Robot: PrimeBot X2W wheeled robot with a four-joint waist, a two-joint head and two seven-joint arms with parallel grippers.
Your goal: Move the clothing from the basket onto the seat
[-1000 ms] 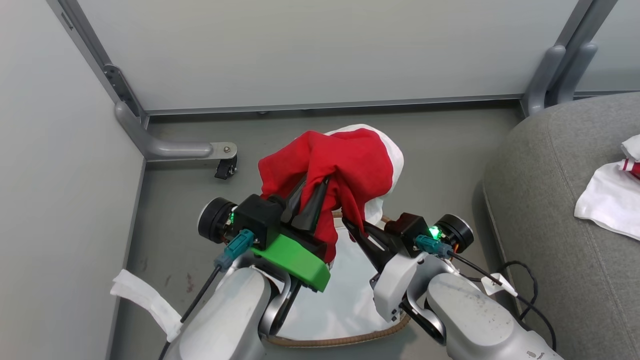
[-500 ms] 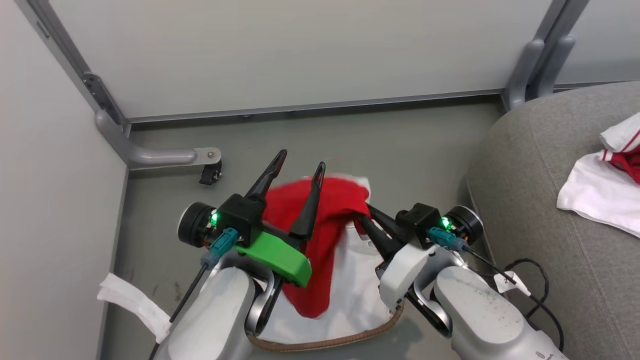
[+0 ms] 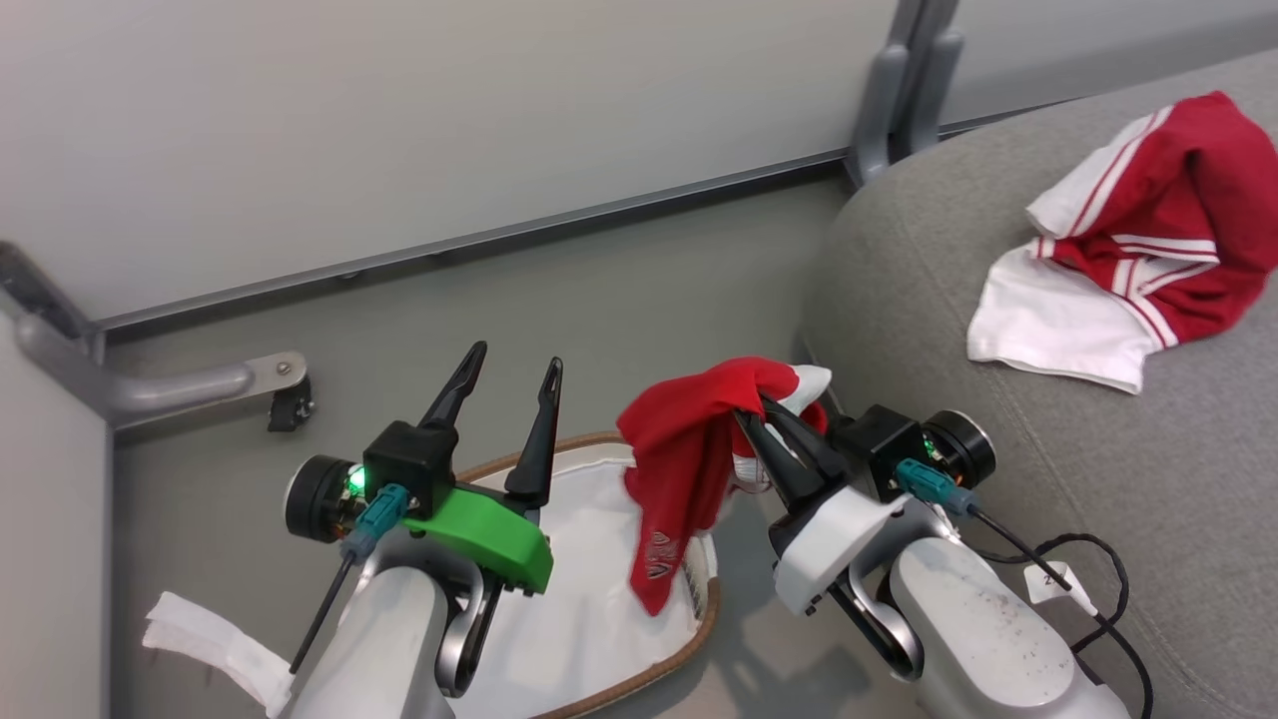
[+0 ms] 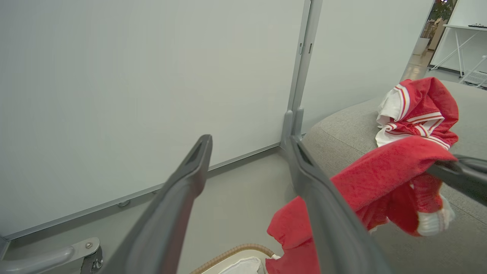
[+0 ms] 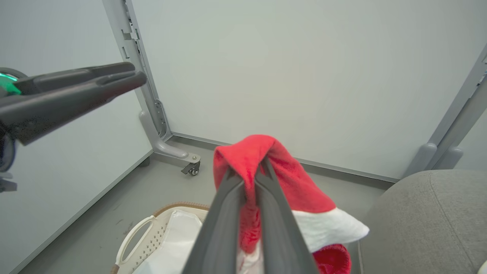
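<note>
Jersey [image 3: 689, 469], long axis hanging vertical with its illegible print lowest, is clamped at its top by the closed right gripper [image 3: 747, 411] over the basket [image 3: 707, 624] right rim, beside the seat [image 3: 998, 449]; the left gripper [image 3: 517, 356] is spread wide, empty.

Bright, even light casts soft shadows on the floor [image 3: 619, 300]; wrist views warp near edges.
</note>
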